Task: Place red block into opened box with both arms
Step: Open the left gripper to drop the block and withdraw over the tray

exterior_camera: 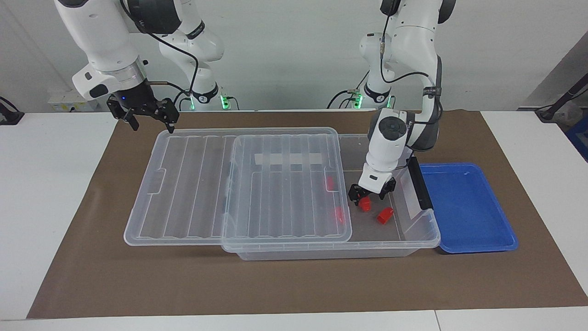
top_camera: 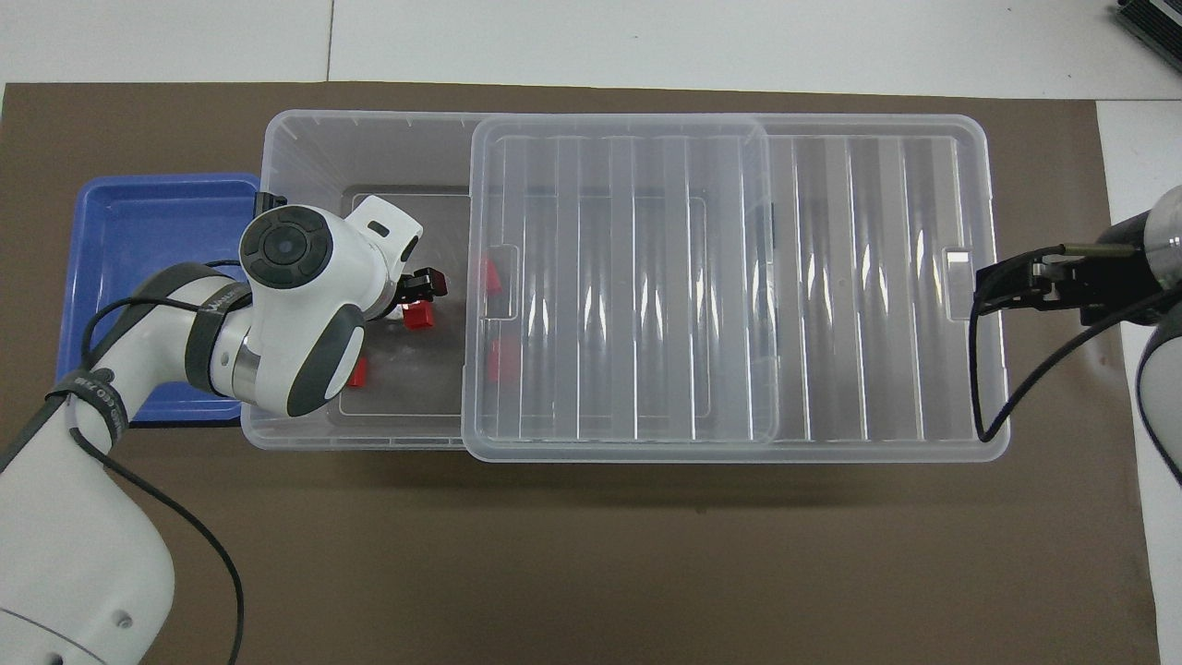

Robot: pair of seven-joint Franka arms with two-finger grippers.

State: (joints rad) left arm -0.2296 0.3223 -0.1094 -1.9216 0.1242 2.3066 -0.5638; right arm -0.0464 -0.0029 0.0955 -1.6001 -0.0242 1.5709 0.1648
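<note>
Left pincer (exterior_camera: 371,195) open over four (maybe five) red blocks (exterior_camera: 364,205).

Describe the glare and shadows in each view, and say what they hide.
Overhead view: bright glare streaks run down the ribs of the lid, blurring the red blocks under it; a soft shadow lies on the mat along the box's edge nearest the robots. Facing view: lighting is even, the lid shows little glare, and the red block under the left gripper reads clearly.

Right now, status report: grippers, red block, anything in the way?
Left gripper open inside box, over red block lying on the box floor. Right gripper open, over mat by lid. Lid covers most of box.
</note>
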